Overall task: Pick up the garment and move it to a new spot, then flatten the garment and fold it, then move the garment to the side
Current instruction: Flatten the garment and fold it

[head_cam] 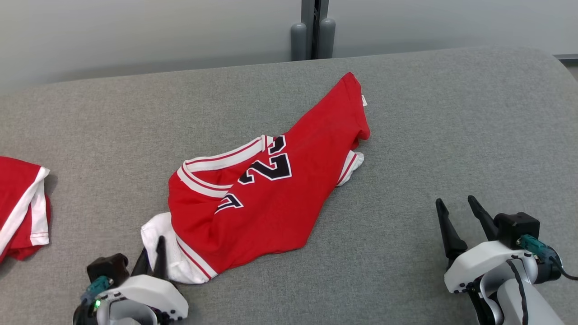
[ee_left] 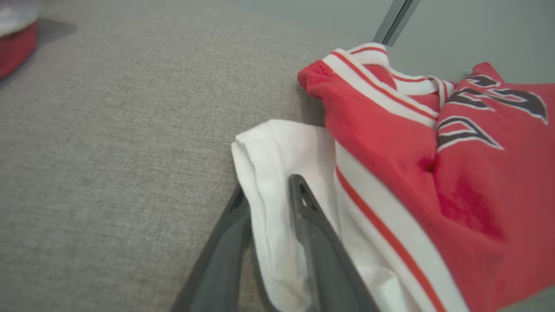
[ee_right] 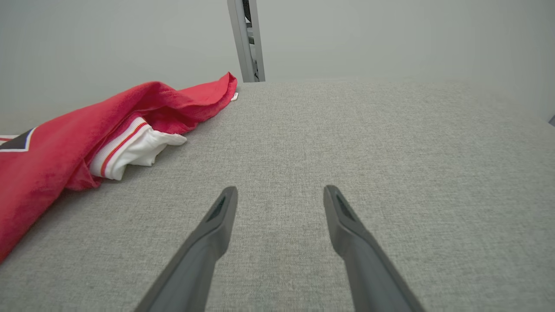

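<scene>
The garment point(head_cam: 271, 194) is a red jersey with white trim and black numerals, lying crumpled in the middle of the grey fabric surface point(head_cam: 451, 135). Its white hem points to the near left corner. My left gripper point(head_cam: 152, 248) sits at that corner. In the left wrist view its two fingers point(ee_left: 269, 186) stand narrowed on either side of the white fold of the garment point(ee_left: 455, 173), with cloth between them; whether they pinch it I cannot tell. My right gripper point(head_cam: 455, 201) rests open over bare surface at the near right, and there the garment point(ee_right: 65, 147) lies well to the left of its spread fingertips point(ee_right: 279, 190).
Another red and white cloth point(head_cam: 20, 207) lies at the left edge of the surface and shows in the far corner point(ee_left: 15, 39) of the left wrist view. A grey post point(head_cam: 314, 29) stands behind the back edge against a pale wall. Bare surface stretches to the right.
</scene>
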{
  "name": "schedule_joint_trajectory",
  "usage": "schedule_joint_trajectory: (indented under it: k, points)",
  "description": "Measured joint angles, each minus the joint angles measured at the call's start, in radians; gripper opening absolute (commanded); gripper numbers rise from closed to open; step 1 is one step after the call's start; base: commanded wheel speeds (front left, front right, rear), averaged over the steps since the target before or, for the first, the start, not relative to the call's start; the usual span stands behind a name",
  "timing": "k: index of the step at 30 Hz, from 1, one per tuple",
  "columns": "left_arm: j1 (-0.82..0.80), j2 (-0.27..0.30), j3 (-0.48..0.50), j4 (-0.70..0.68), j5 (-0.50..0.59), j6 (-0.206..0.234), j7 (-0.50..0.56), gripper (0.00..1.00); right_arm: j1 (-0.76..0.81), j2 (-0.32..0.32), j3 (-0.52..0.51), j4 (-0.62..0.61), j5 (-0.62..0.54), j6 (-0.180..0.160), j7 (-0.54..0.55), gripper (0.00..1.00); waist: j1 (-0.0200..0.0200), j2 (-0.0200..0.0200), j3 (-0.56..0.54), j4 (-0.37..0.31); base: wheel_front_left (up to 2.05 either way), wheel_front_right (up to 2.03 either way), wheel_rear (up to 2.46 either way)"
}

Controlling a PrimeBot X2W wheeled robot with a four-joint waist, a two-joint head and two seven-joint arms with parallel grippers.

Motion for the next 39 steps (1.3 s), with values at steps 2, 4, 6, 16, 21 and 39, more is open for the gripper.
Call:
schedule_joint_trajectory:
  k: [2,4,6,16,21,39]
  points:
    - [-0.001,-0.003,0.044,-0.052,0.016,0.004,0.001,0.0,0.008,0.0,-0.001,-0.002,0.001,0.0,0.0,1.0,0.0,0.0,-0.003,0.004,0.0,0.0,0.0]
    - [0.0,-0.002,0.095,-0.142,0.033,0.016,0.001,0.0,0.019,0.001,0.0,-0.002,0.003,0.0,0.0,1.0,0.0,0.0,-0.009,0.015,0.0,0.0,0.0]
    - [0.017,0.001,0.136,-0.222,0.05,0.029,0.0,0.0,0.03,0.003,0.008,-0.001,0.007,0.0,0.0,1.0,0.0,0.0,-0.018,0.029,0.0,0.0,0.0]
    - [0.137,0.0,0.127,-0.227,0.029,0.049,0.0,0.73,0.03,0.033,0.148,0.018,0.045,0.0,0.0,1.0,0.0,0.0,-0.051,0.112,0.0,0.0,0.0]
    - [0.147,0.0,0.069,-0.219,0.027,0.058,0.0,1.0,0.001,0.04,0.233,0.043,0.07,0.0,0.0,1.0,0.0,0.0,-0.04,0.15,0.0,0.0,0.0]
    - [0.109,0.0,-0.045,-0.325,0.039,0.058,0.0,1.0,-0.148,0.03,0.213,0.175,0.045,0.0,-0.002,0.0,0.0,0.0001,0.058,0.273,0.0,0.0,0.0]
